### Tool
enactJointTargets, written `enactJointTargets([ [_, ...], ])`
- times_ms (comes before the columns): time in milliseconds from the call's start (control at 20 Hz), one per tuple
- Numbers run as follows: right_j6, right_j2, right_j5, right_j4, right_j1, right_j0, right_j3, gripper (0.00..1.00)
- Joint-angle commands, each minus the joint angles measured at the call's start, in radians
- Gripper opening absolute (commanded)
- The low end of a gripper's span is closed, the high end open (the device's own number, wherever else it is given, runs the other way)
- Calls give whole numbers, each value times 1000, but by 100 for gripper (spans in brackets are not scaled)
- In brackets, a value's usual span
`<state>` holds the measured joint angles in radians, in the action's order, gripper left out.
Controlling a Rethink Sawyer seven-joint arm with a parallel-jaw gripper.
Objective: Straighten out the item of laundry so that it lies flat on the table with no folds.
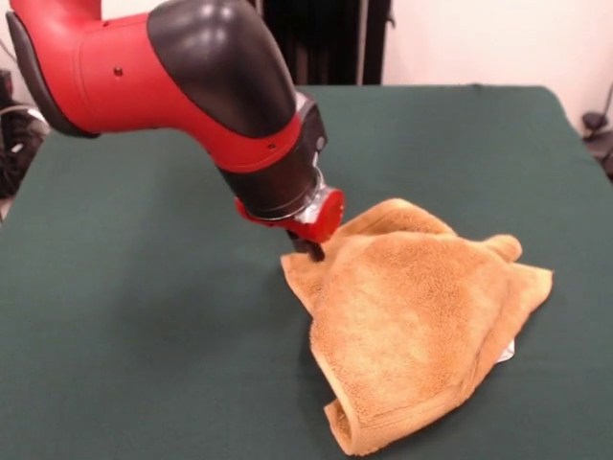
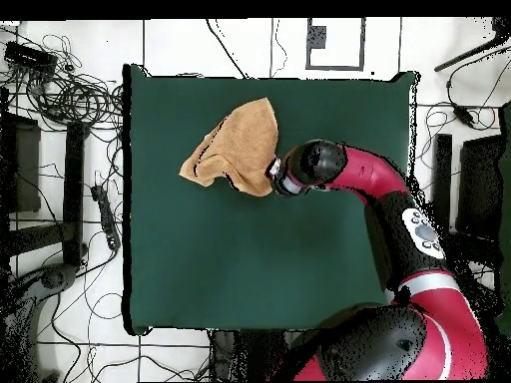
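Observation:
The item of laundry, an orange-tan terry towel, lies crumpled and folded over itself on the green table, right of centre in the front view. A bit of white label peeks out at its right edge. My gripper comes down at the towel's upper left corner and touches the cloth there; its dark tips show below the wrist. From overhead the towel sits near the table's top edge, with the gripper at its lower right corner.
The red and black arm reaches in from the right side of the overhead view. Cables and dark equipment lie on the floor left of the table. The towel's lower end is close to the front edge of the table.

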<state>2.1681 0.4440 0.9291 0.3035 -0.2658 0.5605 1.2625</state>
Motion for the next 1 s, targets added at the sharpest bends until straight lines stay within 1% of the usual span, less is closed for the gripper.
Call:
enactJointTargets([
  [50,-263,133,2,16,31,-21,77,0],
  [350,-265,136,4,26,20,-12,99,0],
  [400,-266,136,7,27,17,-10,103,100],
  [550,-294,140,34,28,-1,12,125,100],
  [700,-323,141,75,34,-16,31,126,100],
  [1000,-351,154,52,71,-41,77,189,100],
])
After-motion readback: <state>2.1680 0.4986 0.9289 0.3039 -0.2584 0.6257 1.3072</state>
